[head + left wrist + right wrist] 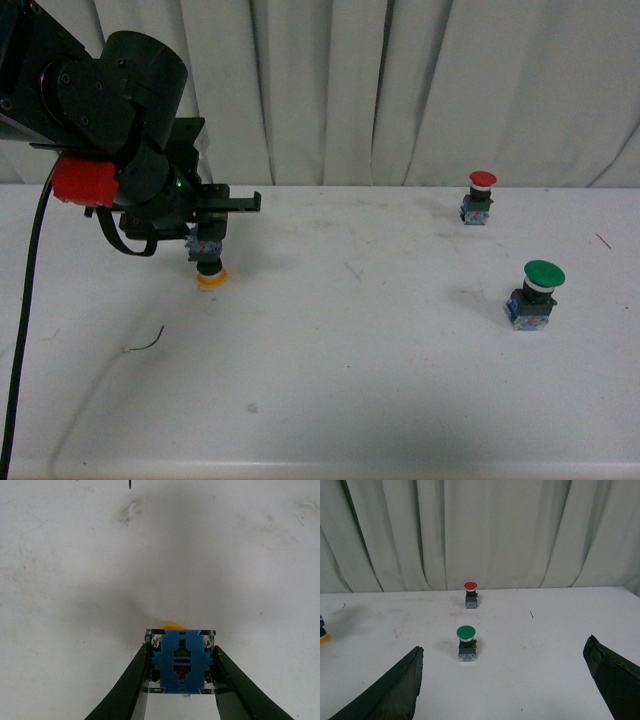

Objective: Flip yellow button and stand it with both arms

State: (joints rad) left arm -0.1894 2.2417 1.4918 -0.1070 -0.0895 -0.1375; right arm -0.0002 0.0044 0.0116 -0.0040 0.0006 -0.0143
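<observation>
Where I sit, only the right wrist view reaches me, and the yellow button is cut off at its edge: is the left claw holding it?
Observer: Yes. The left claw is shut on the yellow button, clamping its blue base from both sides.
Operator: Which way up is it?
Observer: Upside down in the front view: yellow cap toward the table, base up in the claw.
Operator: Is the cap touching down?
Observer: It hangs right at the surface, but I cannot confirm contact.

Three buttons showing on one table (pixel 350 400): one yellow button (pixel 209 270), one red button (pixel 481 197), one green button (pixel 537 294). Two grippers: left gripper (pixel 181 655), right gripper (pixel 504 647).
</observation>
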